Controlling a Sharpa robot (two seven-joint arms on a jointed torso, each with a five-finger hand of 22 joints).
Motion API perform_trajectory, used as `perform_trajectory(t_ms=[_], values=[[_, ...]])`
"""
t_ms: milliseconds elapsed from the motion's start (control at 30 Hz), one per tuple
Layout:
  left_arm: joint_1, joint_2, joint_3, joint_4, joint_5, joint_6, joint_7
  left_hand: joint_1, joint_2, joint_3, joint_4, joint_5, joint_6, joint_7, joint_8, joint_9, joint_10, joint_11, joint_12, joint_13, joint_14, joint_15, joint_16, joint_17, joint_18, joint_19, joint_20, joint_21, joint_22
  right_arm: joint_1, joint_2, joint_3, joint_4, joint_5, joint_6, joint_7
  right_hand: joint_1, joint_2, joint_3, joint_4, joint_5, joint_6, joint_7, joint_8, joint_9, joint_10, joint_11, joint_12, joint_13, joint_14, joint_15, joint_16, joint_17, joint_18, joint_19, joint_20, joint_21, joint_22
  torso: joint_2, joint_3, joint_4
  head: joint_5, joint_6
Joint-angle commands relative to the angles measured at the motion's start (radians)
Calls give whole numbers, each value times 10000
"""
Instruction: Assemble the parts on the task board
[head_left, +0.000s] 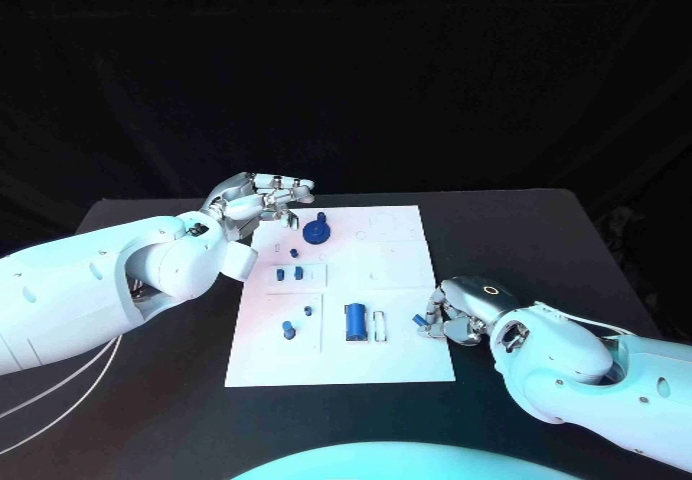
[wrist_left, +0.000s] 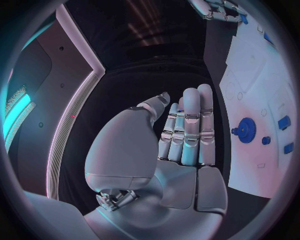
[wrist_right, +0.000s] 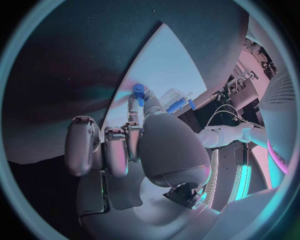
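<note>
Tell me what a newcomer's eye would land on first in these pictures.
First the white board in the middle of the black table, dotted with small blue parts. A blue gear sits near its far edge, just beside the open left robot hand. At the board's right edge, the right robot hand pinches a small blue piece.

One black counter (head_left: 519, 230) carries one white task board (head_left: 404, 360). On the board there is one blue gear (head_left: 317, 235), one long blue cylinder (head_left: 355, 320), and one empty pale holder (head_left: 381, 326) just beside the cylinder. Five small blue parts (head_left: 278, 271) can be made out on the board's left half, though they are too small for a sure count. One more blue piece (head_left: 421, 320) sits between the fingers (wrist_right: 133, 107) of the right hand (head_left: 459, 312). There are two hands, counting the left hand (head_left: 267, 198).
</note>
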Motion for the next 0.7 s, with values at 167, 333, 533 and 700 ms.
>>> perform_trajectory(t_ms=[167, 333, 533, 700], values=[[10, 2, 4, 38, -13, 166, 18, -2, 101, -61, 18, -22, -49, -10, -20, -16, -83, 1, 52, -12, -50, 13, -51, -12, 53, 50, -4, -37, -15, -173, 100, -141, -183, -930, 1390, -390, 96, -227, 117, -92, 187, -78, 64, -103, -56, 80, 23, -113, -754, 937, -13, 37, 2148, -61, 341, -4, -77, 1992, -7, 10, -17, 0, -12], [10, 0, 4, 37, -13, 163, 14, -2, 101, -61, 18, -22, -49, -10, -20, -16, -83, 1, 52, -12, -50, 13, -51, -12, 53, 50, -4, -37, -15, -174, 149, -141, -191, -1018, 1442, -413, 141, -254, 232, -98, 432, -77, 75, -139, -66, 60, 33, -139, -762, 939, -2, 41, 2158, -56, 336, 10, -108, 1986, -1, 7, -10, 0, -5], [10, 10, 4, 31, -13, 164, 17, -2, 101, -61, 18, -22, -49, -10, -20, -16, -83, 1, 52, -12, -50, 13, -51, -12, 53, 50, -4, -37, -15, -175, 257, -141, -205, -1047, 1477, -428, 226, -316, 455, -107, 1104, -84, 89, -219, -93, 28, 42, -174, -769, 938, 7, 38, 2158, -51, 334, 20, -141, 1983, 1, 11, -2, 4, 8], [10, 22, 4, 22, -13, 163, 14, -2, 104, -68, 20, -21, -56, -9, -21, -18, -91, 3, 53, -13, -54, 15, -52, -15, 53, 50, -2, -44, -20, -174, 297, -140, -184, -1000, 1288, -465, 714, -174, 1028, -339, 1850, 17, 30, -235, -99, 30, -20, -143, -738, 944, -47, 54, 2189, -61, 359, -11, -78, 2003, -2, 13, 4, 22, 7]])
